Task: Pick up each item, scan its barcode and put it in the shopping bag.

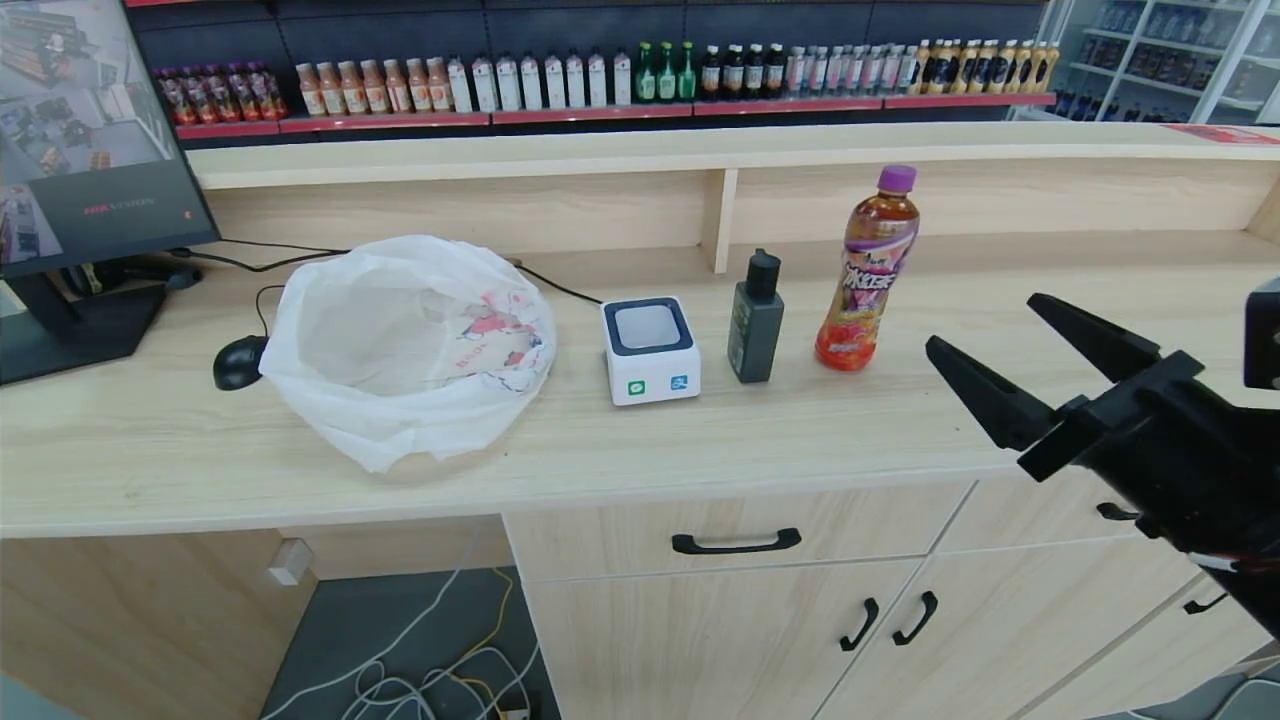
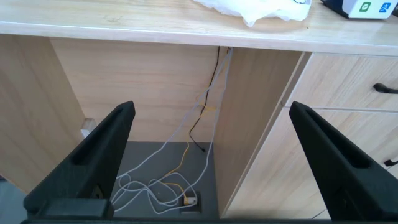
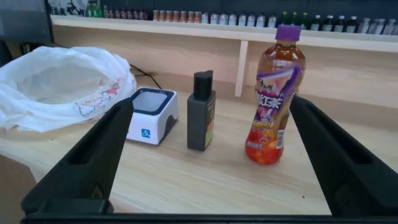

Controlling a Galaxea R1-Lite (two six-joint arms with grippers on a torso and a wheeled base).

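Observation:
On the wooden counter [image 1: 560, 440] a white shopping bag [image 1: 410, 340] lies open at the left. A white cube scanner [image 1: 650, 350] stands beside it. Right of the scanner stand a dark grey bottle [image 1: 756, 318] and a purple-capped tea bottle [image 1: 868, 270], both upright. My right gripper [image 1: 985, 345] hangs open over the counter's front right, apart from both bottles. From its wrist I see the scanner [image 3: 151, 116], the dark bottle [image 3: 201, 112] and the tea bottle [image 3: 273, 96] ahead. My left gripper [image 2: 211, 162] is open in front of the counter edge, facing the floor gap with cables.
A monitor [image 1: 85, 130] on a stand and a black mouse [image 1: 238, 362] sit at the counter's left. A raised shelf ledge [image 1: 720, 150] runs along the back. Drawers and cabinet doors [image 1: 735, 545] lie below the counter front. Cables [image 2: 168, 180] trail on the floor.

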